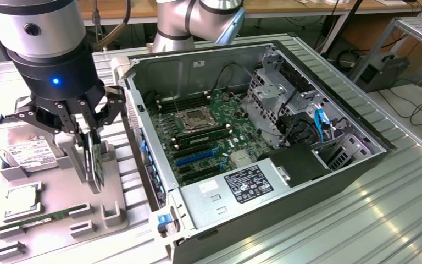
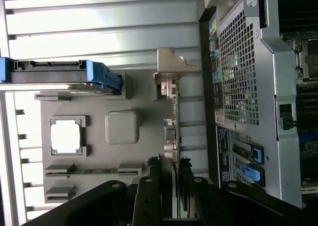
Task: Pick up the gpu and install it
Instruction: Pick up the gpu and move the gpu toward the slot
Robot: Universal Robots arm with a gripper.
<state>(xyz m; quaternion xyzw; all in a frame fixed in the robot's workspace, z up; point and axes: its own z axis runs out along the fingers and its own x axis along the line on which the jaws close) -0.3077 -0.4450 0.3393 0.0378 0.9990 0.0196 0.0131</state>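
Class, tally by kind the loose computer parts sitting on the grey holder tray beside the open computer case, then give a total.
Silver hard drive with white label: 1
Square silver processor chip: 1
Narrow green RAM stick: 1
Thin black gpu card with silver bracket: 0
Total: 3

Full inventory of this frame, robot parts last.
table: one, ribbed metal, under everything
PC case: one, dark, open, centre
motherboard: one, green, inside the case
fixture tray: one, grey, beside the case
gpu: one, dark, held above the tray
hard drive: one, silver, white label, on the tray
CPU chip: one, silver, on the tray
RAM stick: one, green, beside the CPU chip
arm: one, silver and black, above the tray
pincer: one, black, shut on the gpu
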